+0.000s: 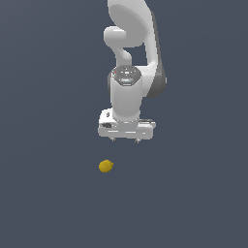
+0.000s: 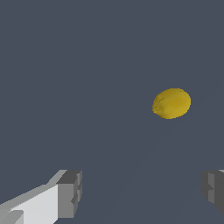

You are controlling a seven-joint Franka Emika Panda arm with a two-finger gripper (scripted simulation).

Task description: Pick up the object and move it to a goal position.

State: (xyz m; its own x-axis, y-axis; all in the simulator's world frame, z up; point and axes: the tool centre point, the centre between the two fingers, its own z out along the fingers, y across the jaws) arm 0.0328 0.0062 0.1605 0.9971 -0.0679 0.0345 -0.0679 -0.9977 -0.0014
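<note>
The pincer (image 1: 126,140) was held spread and empty above the lemon (image 1: 106,166); it should be centred over the lemon before being lowered.

A plain dark grey-blue floor (image 1: 43,203) carries only the yellow lemon (image 1: 106,166), lying apart from the gripper (image 1: 125,140), outside its spread fingers.

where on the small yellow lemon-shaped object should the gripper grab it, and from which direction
Probably across the small yellow lemon-shaped object's fat middle, squeezing its short axis, coming straight down from above. It lies on its side on the flat grey floor with nothing around it, and the open gripper spans more than its width.
</note>
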